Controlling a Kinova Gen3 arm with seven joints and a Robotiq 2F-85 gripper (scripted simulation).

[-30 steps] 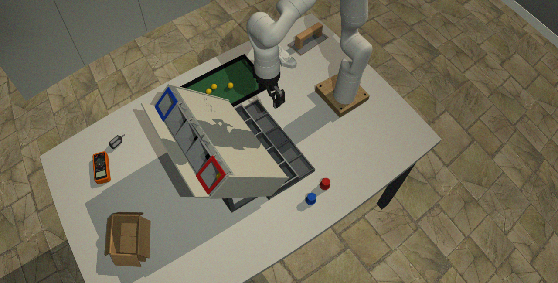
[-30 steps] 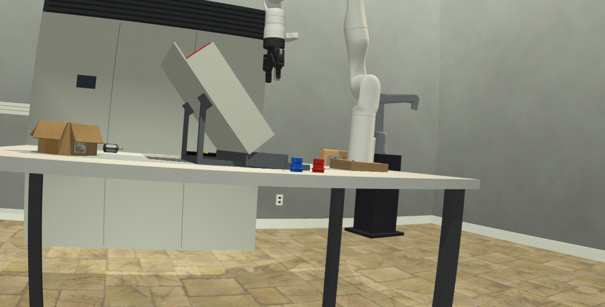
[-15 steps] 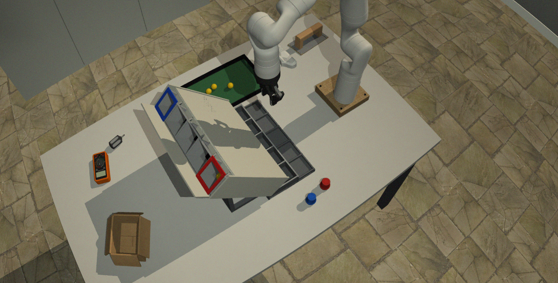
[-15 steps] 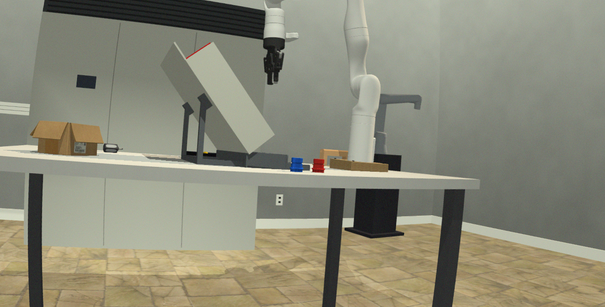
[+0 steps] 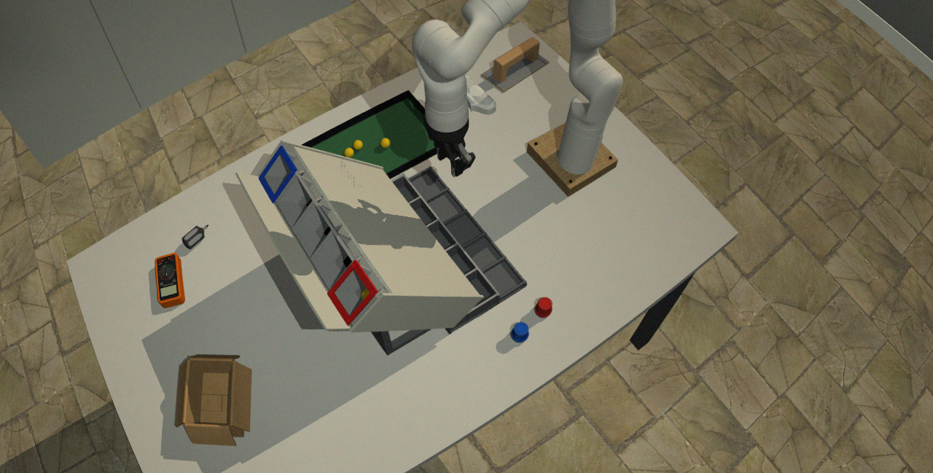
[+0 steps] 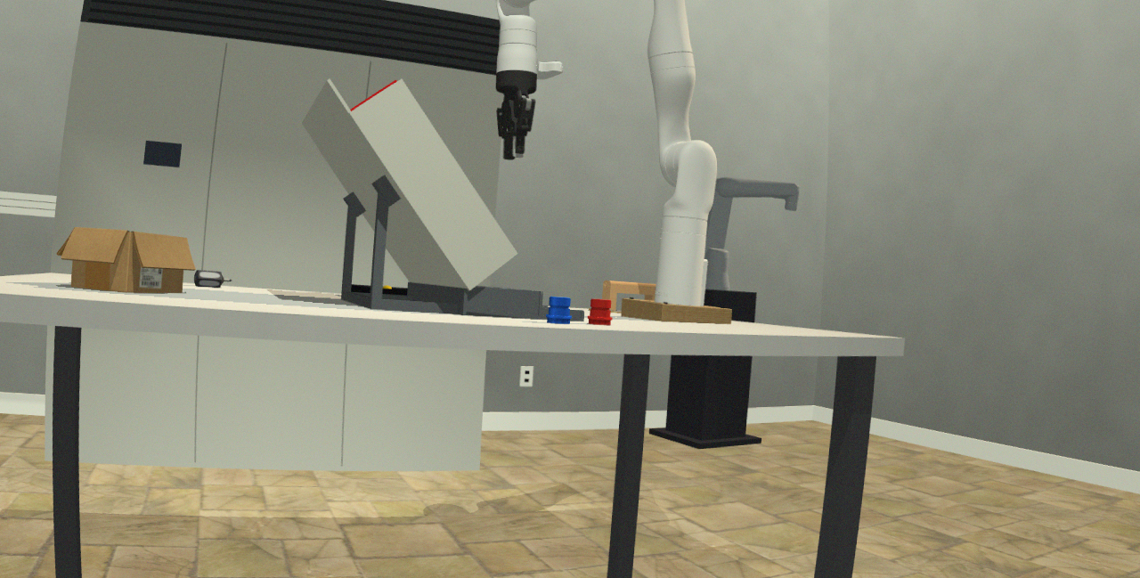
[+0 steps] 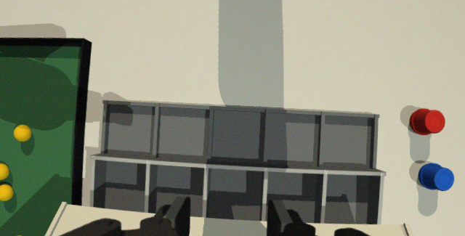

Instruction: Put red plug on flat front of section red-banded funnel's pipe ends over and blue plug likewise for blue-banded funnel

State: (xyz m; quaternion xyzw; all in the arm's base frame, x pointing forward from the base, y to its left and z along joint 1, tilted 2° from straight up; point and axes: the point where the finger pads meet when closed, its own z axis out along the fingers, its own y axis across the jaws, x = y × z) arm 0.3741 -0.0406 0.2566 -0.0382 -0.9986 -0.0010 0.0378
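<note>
My gripper (image 5: pixel 463 167) (image 6: pixel 514 151) (image 7: pixel 228 216) is partly open with nothing between its fingers, high above the section tray's flat front row (image 7: pixel 237 134). The cover (image 5: pixel 365 183) (image 6: pixel 446 191) slopes over part of the back row. The red-banded funnel (image 5: pixel 341 276) has a yellow marble (image 5: pixel 365 294) in it; the blue-banded funnel (image 5: pixel 270 162) is at the other end. Three more marbles (image 5: pixel 385 142) (image 7: pixel 22 133) show in the green tray (image 5: pixel 356 117) (image 7: pixel 77 138). The red plug (image 5: pixel 543 307) (image 6: pixel 600 311) (image 7: pixel 425 121) and blue plug (image 5: pixel 520 331) (image 6: pixel 558 310) (image 7: pixel 434 177) stand on the table. The pipes are hidden.
A cardboard box (image 5: pixel 211 398) (image 6: pixel 131 264), an orange multimeter (image 5: pixel 169 280) and a small dark tool (image 5: pixel 193 236) lie on the funnels' far side. A trowel (image 5: pixel 516 60) lies beyond my gripper. My arm's wooden base (image 5: pixel 574 176) is to the right.
</note>
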